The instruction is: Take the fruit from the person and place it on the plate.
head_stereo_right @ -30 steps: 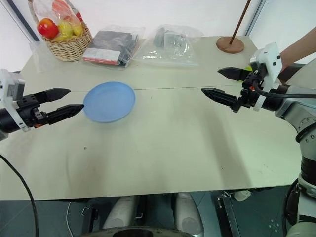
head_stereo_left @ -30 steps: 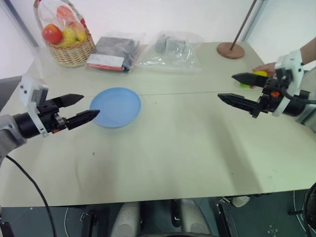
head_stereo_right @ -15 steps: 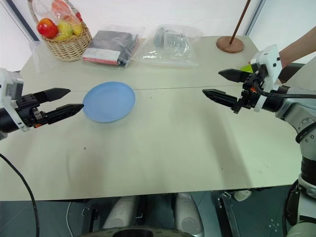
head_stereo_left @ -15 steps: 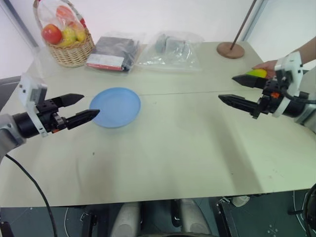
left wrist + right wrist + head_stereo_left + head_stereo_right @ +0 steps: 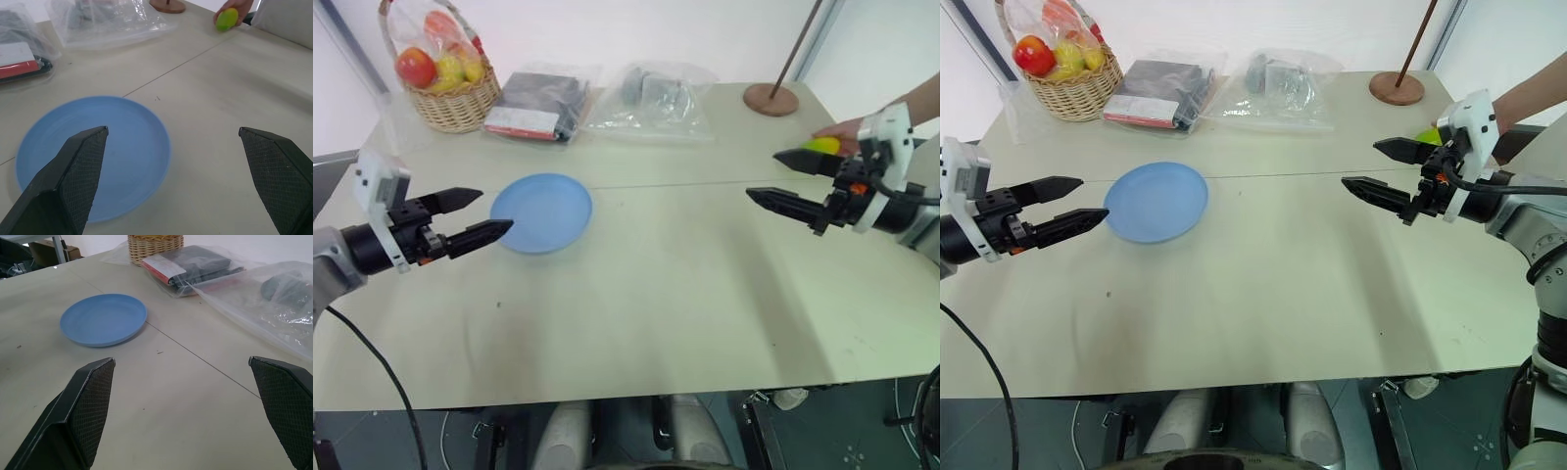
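Pale table [image 5: 685, 294], both grippers hovering open and empty.
Head views: blue plate [image 5: 542, 211] beside the left gripper [image 5: 480, 215]; right gripper [image 5: 781, 179] near the person's hand [image 5: 842, 133] holding the fruit [image 5: 822, 146]. Left wrist view: fruit [image 5: 227, 19] far beyond the plate. Right wrist view: plate [image 5: 103, 319] empty.

Grey-and-white robot arms end in black pointed two-finger grippers, left [image 5: 478, 215] and right [image 5: 781, 179], with textured pads, orange accents, black cable.

A plain test room: bare white walls, a pale worktop [image 5: 656, 294] with bagged items [image 5: 651, 98] at twelve o'clock.
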{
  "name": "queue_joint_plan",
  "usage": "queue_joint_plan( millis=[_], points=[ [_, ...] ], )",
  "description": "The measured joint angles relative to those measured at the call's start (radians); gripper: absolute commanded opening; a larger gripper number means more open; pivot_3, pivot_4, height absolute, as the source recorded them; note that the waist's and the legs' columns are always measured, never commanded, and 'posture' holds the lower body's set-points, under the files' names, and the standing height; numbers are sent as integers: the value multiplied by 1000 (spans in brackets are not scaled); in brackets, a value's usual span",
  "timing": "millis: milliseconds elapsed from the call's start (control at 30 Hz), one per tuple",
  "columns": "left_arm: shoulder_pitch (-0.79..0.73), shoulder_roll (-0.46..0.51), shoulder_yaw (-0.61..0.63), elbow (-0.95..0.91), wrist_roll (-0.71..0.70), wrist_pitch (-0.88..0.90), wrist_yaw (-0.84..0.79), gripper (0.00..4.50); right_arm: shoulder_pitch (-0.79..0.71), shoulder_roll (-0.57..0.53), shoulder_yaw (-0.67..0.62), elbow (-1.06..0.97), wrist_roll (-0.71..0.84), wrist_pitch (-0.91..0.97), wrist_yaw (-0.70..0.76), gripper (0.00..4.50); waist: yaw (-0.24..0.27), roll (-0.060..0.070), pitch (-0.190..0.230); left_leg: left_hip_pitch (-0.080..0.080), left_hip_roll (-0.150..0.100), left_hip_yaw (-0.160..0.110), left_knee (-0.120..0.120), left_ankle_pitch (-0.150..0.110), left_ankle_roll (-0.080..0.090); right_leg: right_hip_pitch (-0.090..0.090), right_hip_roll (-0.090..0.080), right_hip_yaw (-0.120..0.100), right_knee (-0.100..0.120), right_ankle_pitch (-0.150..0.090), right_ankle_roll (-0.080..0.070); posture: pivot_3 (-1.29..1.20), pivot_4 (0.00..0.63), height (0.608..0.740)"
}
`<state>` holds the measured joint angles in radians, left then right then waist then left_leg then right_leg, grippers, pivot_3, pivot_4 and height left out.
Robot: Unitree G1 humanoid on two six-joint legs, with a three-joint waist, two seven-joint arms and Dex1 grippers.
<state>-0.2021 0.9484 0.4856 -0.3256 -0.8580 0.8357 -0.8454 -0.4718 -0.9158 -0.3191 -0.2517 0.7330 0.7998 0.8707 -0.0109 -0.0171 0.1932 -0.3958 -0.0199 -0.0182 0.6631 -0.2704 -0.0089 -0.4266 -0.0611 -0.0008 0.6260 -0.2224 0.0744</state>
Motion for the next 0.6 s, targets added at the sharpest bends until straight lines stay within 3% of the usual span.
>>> queue_joint_plan(
  millis=[600],
  points=[
    [0, 0, 0, 3, -2, 1, 1, 4500, -2, 1, 1, 0, 19, 1, -1, 4471, 0, 0, 0, 0, 0, 0, 0, 0, 0, 0, 0, 0, 0, 0, 0, 0, 150, 740]
  ],
)
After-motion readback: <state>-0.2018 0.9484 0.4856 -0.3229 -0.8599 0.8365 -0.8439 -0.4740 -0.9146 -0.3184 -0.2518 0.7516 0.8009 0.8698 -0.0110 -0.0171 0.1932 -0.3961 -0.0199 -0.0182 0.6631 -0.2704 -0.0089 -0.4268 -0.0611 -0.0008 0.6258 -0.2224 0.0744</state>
